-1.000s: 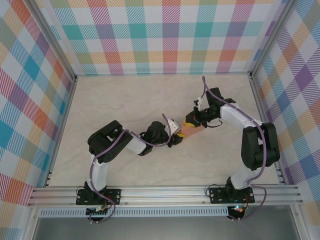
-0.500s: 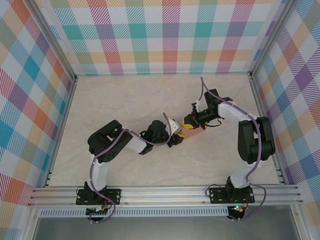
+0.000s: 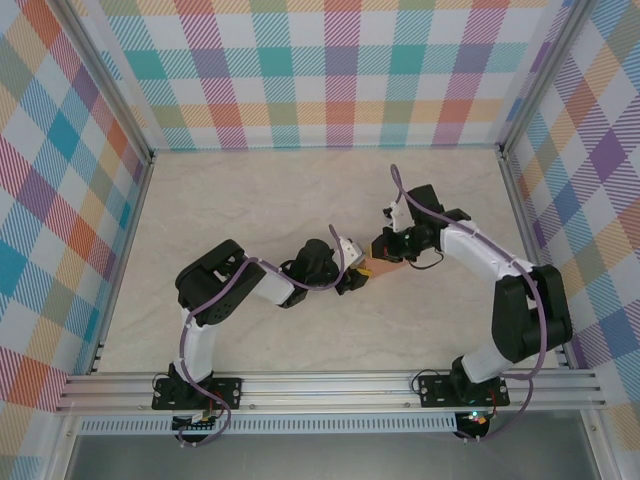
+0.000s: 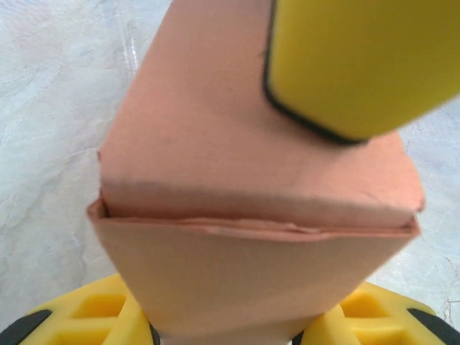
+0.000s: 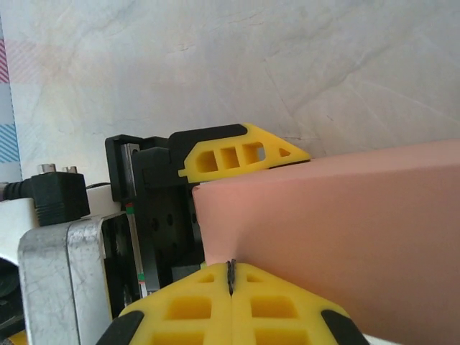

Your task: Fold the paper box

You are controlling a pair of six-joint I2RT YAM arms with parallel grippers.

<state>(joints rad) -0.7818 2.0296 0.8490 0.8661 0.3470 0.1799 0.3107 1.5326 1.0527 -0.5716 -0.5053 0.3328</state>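
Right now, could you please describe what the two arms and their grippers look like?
Both the left arm and the right arm have white links, bulky black joints and a purple cable looping alongside. The left gripper and the right gripper have black bodies and yellow fingers with rectangular cutouts and black trim.

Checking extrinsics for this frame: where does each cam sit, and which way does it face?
Top external: above and behind the bases, looking down at the table; both arms show, left gripper and right gripper meeting at the paper box.
Left wrist: looks along its own yellow fingers at the box gripped between them.
Right wrist: looks over its own shut fingers at the box's side.
Shared: both wrist views show the box and the other arm's yellow finger.
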